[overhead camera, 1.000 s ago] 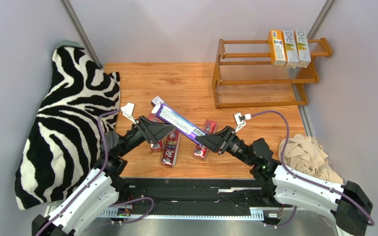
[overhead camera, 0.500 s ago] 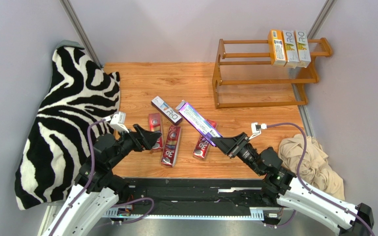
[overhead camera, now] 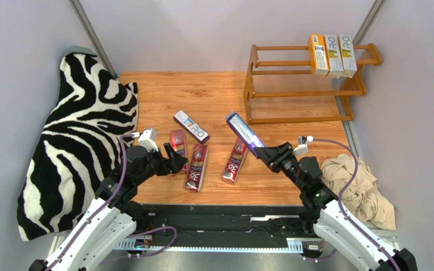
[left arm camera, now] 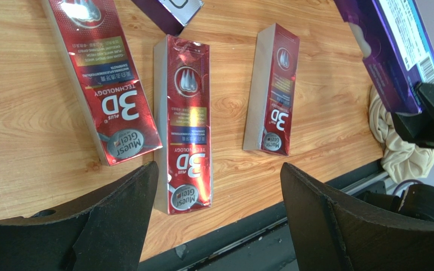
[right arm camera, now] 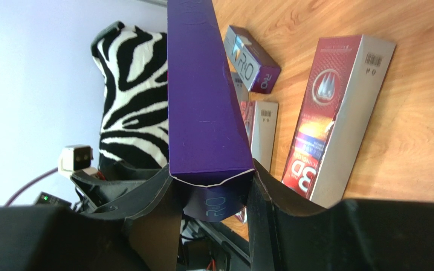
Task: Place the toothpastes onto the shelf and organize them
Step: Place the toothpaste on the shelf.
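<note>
My right gripper (overhead camera: 265, 151) is shut on the near end of a purple toothpaste carton (overhead camera: 243, 130), which it holds tilted above the table, pointing back and to the left. In the right wrist view the carton (right arm camera: 202, 96) sits squeezed between both pads of the gripper (right arm camera: 211, 180). My left gripper (overhead camera: 177, 158) hangs open and empty over three red cartons (left arm camera: 103, 84) (left arm camera: 185, 124) (left arm camera: 273, 96) lying flat. A second purple carton (overhead camera: 191, 126) lies behind them. Three cartons (overhead camera: 333, 55) lie flat on the shelf's top tier.
A zebra-print cloth (overhead camera: 78, 141) covers the table's left edge beside my left arm. A beige cloth (overhead camera: 354, 179) is bunched at the right, near my right arm. The black front rail (overhead camera: 230, 214) runs along the near edge. Grey walls close in on both sides.
My right gripper has carried the purple carton rightward and back, toward the shelf. My left gripper has drawn back to the left, away from the carton, staying open.
</note>
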Available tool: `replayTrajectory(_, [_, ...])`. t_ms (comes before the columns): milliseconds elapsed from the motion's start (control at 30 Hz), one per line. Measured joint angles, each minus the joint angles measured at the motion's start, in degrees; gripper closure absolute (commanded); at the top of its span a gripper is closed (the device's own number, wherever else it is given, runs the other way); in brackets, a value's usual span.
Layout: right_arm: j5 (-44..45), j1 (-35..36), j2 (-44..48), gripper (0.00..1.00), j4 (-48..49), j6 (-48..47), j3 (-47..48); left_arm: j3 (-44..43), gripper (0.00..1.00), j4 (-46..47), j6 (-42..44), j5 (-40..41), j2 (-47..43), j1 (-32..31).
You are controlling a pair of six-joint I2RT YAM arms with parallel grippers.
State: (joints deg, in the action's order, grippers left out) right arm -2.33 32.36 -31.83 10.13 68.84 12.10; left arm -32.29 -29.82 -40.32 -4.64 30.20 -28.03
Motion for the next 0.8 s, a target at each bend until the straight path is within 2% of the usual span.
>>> replayTrajectory(400, [-19.1, -22.0, -9.2, 0.71, 7.1, 1.2, 2.7, 1.1, 0.12, 0.5, 0.9, -0.5, 0.0, 0.0])
replayTrajectory(800, [-31.2, -36.6, -18.6, 0.71, 13.5, 1.4, 7.7, 1.9, 0.12, 1.3, 1.9, -0.8, 0.1, 0.0])
